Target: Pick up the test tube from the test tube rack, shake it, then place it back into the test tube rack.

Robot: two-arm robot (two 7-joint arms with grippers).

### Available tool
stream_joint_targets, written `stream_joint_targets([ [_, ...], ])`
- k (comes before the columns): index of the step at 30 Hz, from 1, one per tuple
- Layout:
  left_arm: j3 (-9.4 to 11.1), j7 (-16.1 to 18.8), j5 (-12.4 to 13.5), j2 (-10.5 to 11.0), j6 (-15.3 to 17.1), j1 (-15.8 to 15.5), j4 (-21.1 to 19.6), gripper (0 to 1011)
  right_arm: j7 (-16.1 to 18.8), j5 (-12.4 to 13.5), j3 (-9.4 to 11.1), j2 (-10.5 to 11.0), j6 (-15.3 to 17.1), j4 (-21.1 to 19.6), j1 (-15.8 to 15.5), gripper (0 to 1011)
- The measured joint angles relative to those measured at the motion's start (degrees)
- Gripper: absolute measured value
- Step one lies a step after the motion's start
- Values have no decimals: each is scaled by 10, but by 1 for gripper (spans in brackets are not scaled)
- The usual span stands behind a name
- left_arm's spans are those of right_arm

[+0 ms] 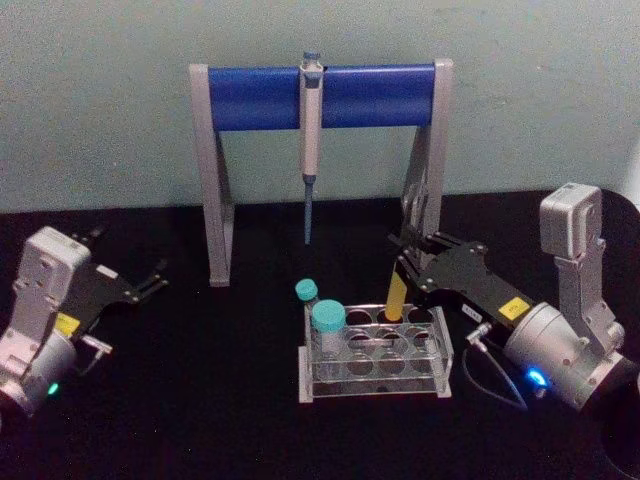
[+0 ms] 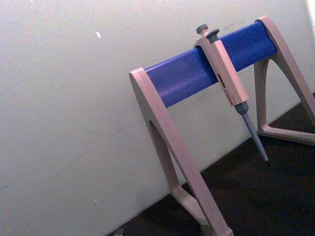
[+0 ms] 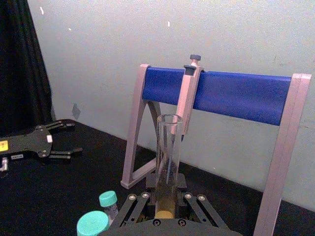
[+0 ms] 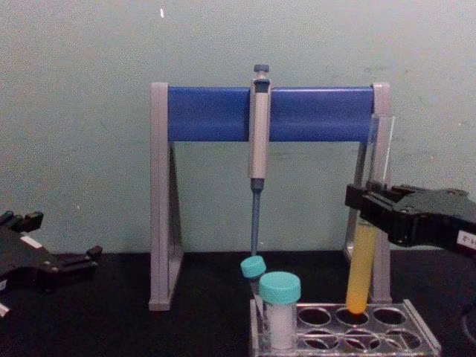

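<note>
Upright in the clamped right pincer (image 4: 366, 202), the clear test tube (image 4: 362, 260) holds yellow-orange liquid.

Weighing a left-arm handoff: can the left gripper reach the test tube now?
Probably not cleanly: the right gripper is clamped on the test tube, and teal-capped tubes stand on the left gripper's side.

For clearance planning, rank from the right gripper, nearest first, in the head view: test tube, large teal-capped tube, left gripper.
1. test tube, held by the right gripper.
2. large teal-capped tube, left end of the test tube rack.
3. left gripper, far left.
</note>
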Motion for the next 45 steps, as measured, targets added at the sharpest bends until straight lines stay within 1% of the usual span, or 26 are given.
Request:
stream_joint_targets([
  [12, 0, 0, 0, 0, 0, 0, 0, 1010, -4, -3, -4, -3, -3, 12, 3, 232],
  [25, 0, 0, 0, 0, 0, 0, 0, 1010, -7, -13, -11, -10, -5, 29, 4, 232],
  [45, 0, 0, 0, 0, 0, 0, 0, 1010, -5, -23, -16, -21, -4, 67, 9, 232],
])
